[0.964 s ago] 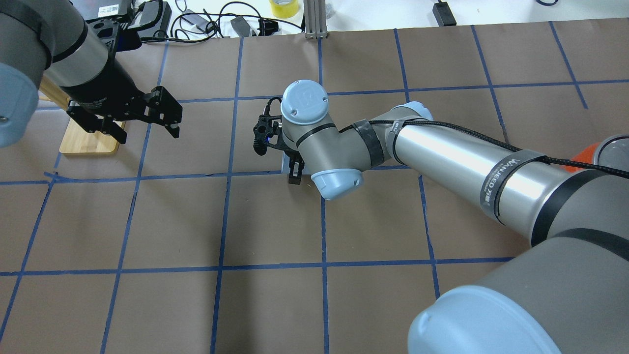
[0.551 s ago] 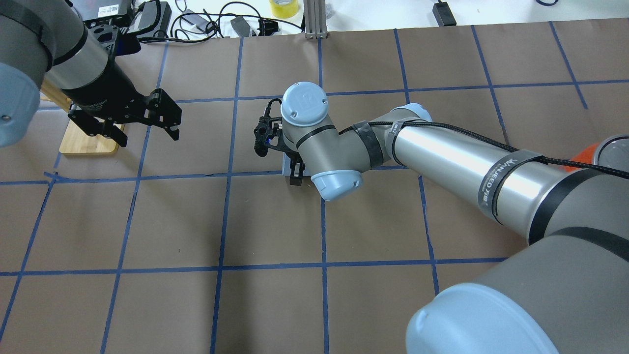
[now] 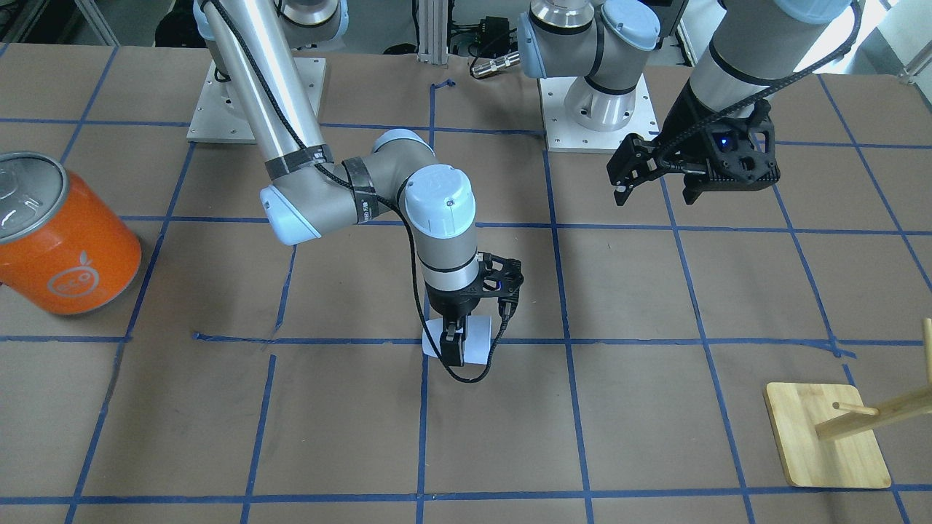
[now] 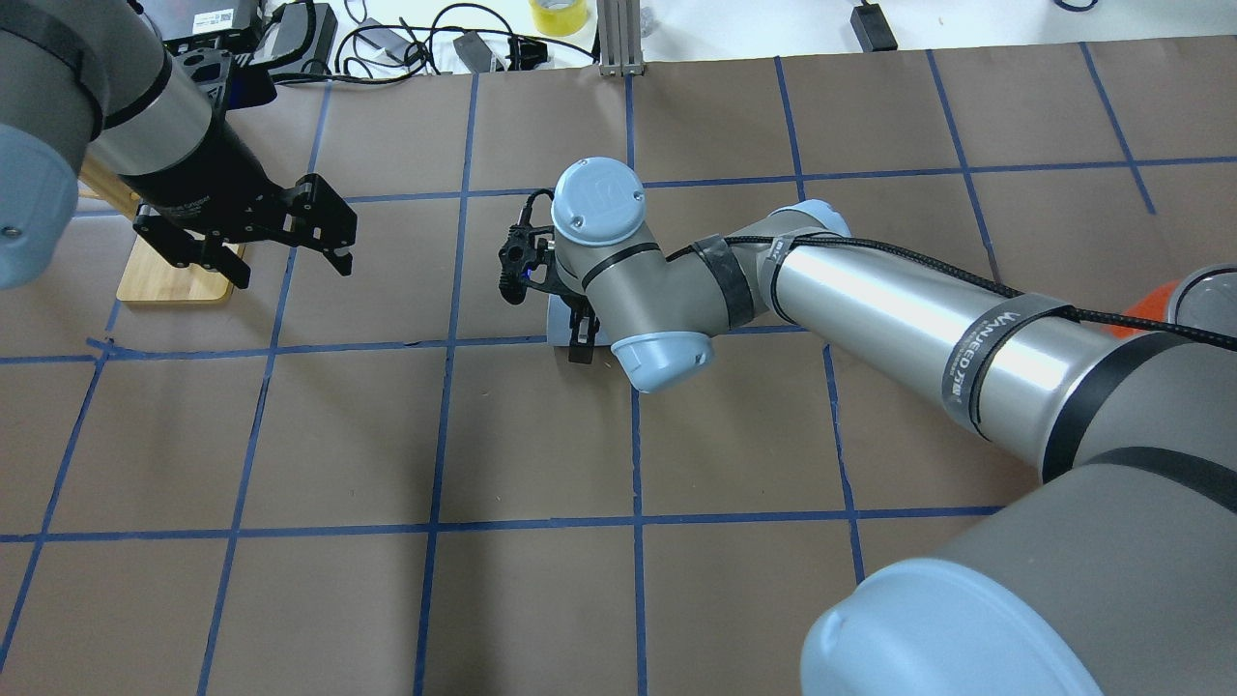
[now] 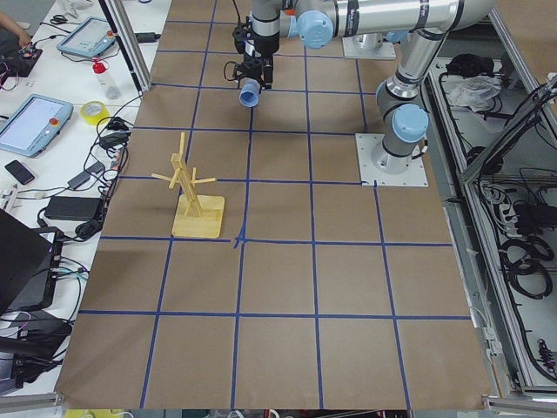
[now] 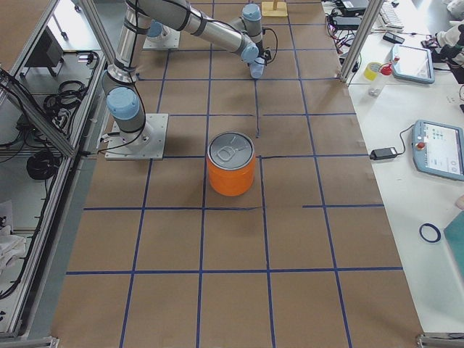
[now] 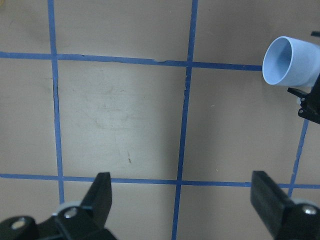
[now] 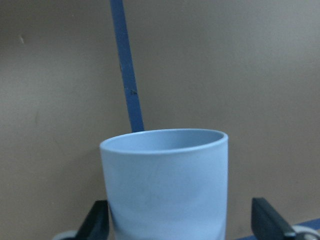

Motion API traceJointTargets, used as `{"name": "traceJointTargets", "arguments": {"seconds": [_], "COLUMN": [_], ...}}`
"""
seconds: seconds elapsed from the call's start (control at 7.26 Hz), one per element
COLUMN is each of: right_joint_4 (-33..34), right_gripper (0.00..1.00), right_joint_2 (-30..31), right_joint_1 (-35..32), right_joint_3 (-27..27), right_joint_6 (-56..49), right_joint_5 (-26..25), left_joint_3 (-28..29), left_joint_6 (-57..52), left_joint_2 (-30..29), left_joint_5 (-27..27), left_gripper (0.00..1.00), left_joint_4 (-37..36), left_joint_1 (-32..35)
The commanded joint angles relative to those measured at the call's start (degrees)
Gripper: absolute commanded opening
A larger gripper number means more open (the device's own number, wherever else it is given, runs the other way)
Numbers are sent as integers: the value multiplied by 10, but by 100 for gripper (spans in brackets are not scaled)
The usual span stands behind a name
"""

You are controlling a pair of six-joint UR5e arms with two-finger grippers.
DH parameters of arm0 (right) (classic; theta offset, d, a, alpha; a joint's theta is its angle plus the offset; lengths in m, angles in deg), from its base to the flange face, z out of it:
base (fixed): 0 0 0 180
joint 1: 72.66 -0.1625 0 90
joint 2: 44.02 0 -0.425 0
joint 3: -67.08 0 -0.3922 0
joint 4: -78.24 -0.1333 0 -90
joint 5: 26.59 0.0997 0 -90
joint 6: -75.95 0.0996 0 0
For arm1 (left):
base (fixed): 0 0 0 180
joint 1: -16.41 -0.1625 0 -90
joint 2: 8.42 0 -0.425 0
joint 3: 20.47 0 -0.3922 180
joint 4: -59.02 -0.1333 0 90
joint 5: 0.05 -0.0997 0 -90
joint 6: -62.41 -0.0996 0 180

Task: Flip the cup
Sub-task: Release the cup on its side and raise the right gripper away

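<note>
**A:** What is the right gripper (image 3: 455,348) doing?

**B:** It points down near the middle of the table (image 4: 532,599), with its fingers open around the cup (image 7: 290,62) at the base end.

**A:** How does the cup sit?

**B:** It is tipped over with its mouth toward the left, so the left wrist camera looks into the darker blue inside. It is low, beside a blue tape line (image 8: 127,75). It rests on the paper.

**A:** And the left gripper (image 4: 288,261)?

**B:** It hangs above the table well to the left of the cup, jaws spread wide.

**A:** What is farther out?

**B:** A wooden rack (image 5: 187,187) stands on the left, just beyond the left gripper toward the far side. An orange can (image 3: 65,247) with a silver top stands upright far to the right, well apart from the cup.
</note>
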Motion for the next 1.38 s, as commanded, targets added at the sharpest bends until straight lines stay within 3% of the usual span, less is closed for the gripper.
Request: {"name": "traceJointTargets", "arguments": {"seconds": [0.0,0.28,0.69,0.83,0.96,1.24], "right_joint_4": [-13,-43,-136,-167,-174,-261], "right_gripper": [95,89,88,88,89,93], "right_joint_2": [30,80,185,213,229,284], "right_joint_1": [14,54,129,145,153,173], "right_joint_3": [5,5,6,6,7,27], "right_joint_6": [2,8,19,51,133,201], "right_joint_5": [5,8,19,20,20,20], "left_joint_3": [-1,1,3,6,6,1], "left_joint_6": [0,0,-2,-1,-3,2], "left_joint_2": [1,-1,-14,-17,-21,-37], "left_joint_5": [-4,-1,8,11,52,82], "left_gripper": [100,100,100,100,100,100], "left_joint_4": [0,-5,-8,-8,-8,-19], "left_joint_1": [1,1,1,1,1,8]}}
